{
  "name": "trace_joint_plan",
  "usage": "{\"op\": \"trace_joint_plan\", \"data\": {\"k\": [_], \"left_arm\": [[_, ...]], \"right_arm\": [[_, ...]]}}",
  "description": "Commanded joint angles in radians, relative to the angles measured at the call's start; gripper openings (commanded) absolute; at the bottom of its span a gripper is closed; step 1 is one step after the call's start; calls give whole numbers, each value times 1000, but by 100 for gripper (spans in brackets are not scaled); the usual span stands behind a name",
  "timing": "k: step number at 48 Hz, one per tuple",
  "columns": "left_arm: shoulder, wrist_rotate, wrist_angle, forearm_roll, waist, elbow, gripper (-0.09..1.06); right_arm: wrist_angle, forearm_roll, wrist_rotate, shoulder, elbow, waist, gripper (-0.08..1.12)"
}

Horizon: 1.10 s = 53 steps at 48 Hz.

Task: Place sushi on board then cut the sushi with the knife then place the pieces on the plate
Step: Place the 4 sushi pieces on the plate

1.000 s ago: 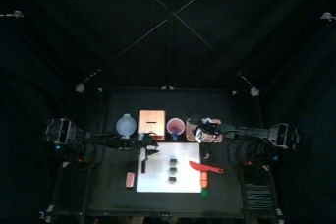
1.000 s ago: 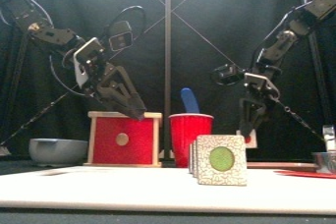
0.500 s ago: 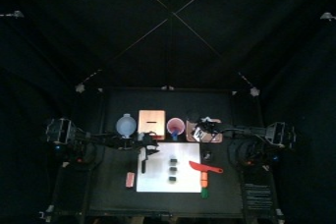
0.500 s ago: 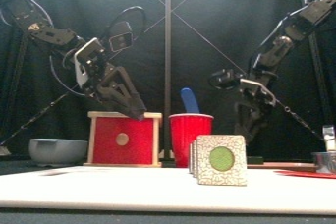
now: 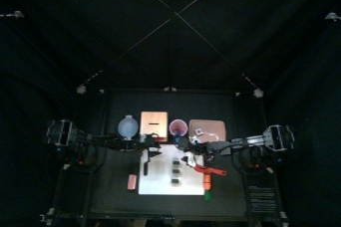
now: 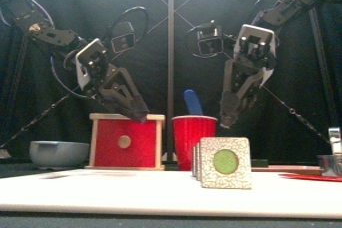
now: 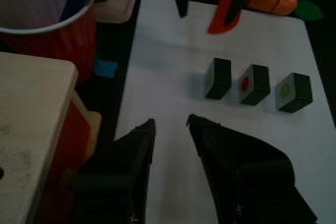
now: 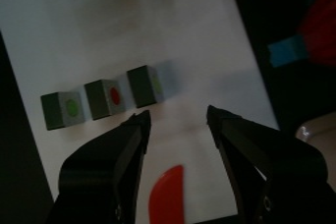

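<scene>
The right gripper (image 6: 230, 123) has swung in from the right side and now hangs over the middle of the bench, jaws apart and holding nothing. Nearest the front, the three sushi pieces (image 7: 253, 84) stand in a row on the white cutting board (image 5: 189, 185), slightly apart, and the red knife (image 5: 208, 172) lies flat on the board to their right. The left gripper (image 7: 170, 122) hovers by the board's back edge, also open and empty. Behind stand the red cup (image 6: 194, 137) holding the blue knife (image 6: 190, 100), the wooden box (image 6: 124, 142) and the pink tray (image 5: 206, 128).
</scene>
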Motion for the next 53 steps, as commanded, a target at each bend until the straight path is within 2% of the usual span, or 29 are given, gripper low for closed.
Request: {"op": "trace_joint_plan", "data": {"k": [1, 30, 53], "left_arm": [[-14, 0, -5, 0, 5, -12, 74], [-11, 2, -5, 0, 5, 0, 74], [-11, 0, -5, -3, 3, 6, 74]], "right_arm": [[-6, 2, 0, 21, -48, 18, 84], [-3, 5, -6, 199, -158, 49, 84], [23, 11, -6, 206, -166, 54, 84]]}}
